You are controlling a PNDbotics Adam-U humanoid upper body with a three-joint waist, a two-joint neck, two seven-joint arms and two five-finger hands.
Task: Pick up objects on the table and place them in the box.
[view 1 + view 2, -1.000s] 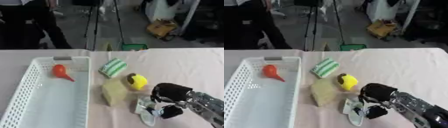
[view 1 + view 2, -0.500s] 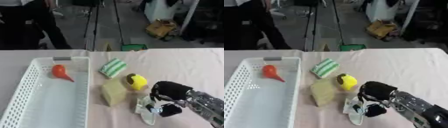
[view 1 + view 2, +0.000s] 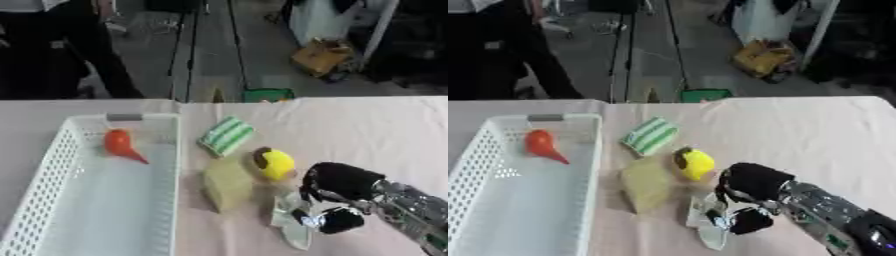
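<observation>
While the orange object [image 3: 120, 144] lies in the white box [image 3: 52, 172], your right hand [image 3: 337, 197] curls its fingers around a pale flat item [image 3: 290, 224], at five o'clock from the yellow object [image 3: 273, 163].

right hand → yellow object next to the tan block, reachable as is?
Probably yes. The right hand sits just below and right of the yellow object, over a pale flat item, with only bare table between them. The tan block lies on its far side, out of the way.
</observation>
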